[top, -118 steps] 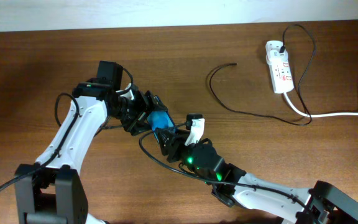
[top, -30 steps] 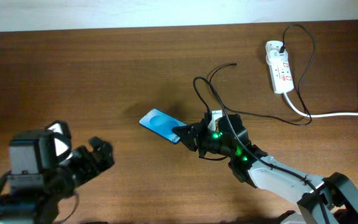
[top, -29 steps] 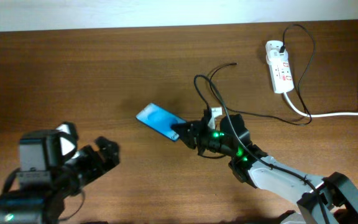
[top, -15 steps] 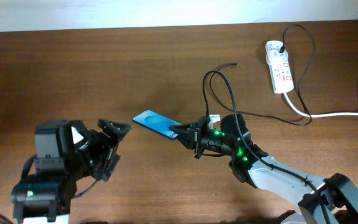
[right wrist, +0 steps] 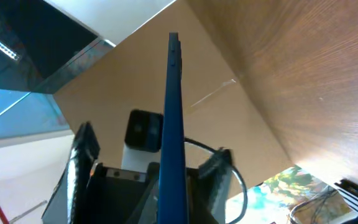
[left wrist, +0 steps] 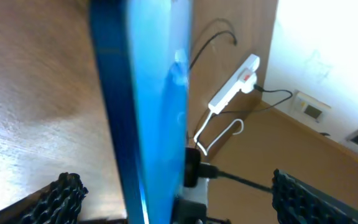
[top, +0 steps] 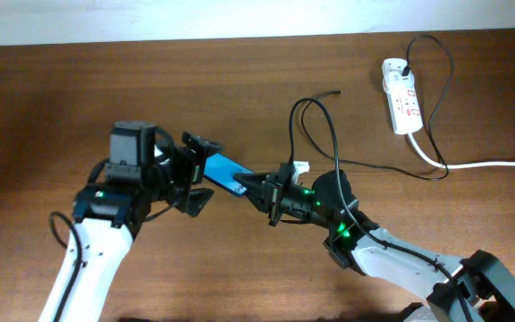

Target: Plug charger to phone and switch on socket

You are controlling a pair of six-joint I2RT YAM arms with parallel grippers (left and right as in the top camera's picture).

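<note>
The phone (top: 225,172) has a bright blue screen and is held off the table, tilted. My right gripper (top: 256,187) is shut on its right end; in the right wrist view the phone (right wrist: 173,118) runs edge-on out of the jaws (right wrist: 173,202). My left gripper (top: 197,173) is open, its fingers on either side of the phone's left end, and the phone (left wrist: 148,106) only partly fills the gap between them (left wrist: 182,196). The charger's free tip (top: 329,93) lies on the table behind, and its thin black cable runs right to the socket (top: 401,107). The socket also shows in the left wrist view (left wrist: 232,87).
The socket's thick white cord (top: 490,163) runs to the right edge of the table. A thin black cable loops above my right arm (top: 325,121). The white wall edge runs along the back (top: 195,18).
My left arm has come up from the lower left to the phone, and its open fingers now straddle the phone's left end. My right gripper has lifted the phone slightly and turned it.
</note>
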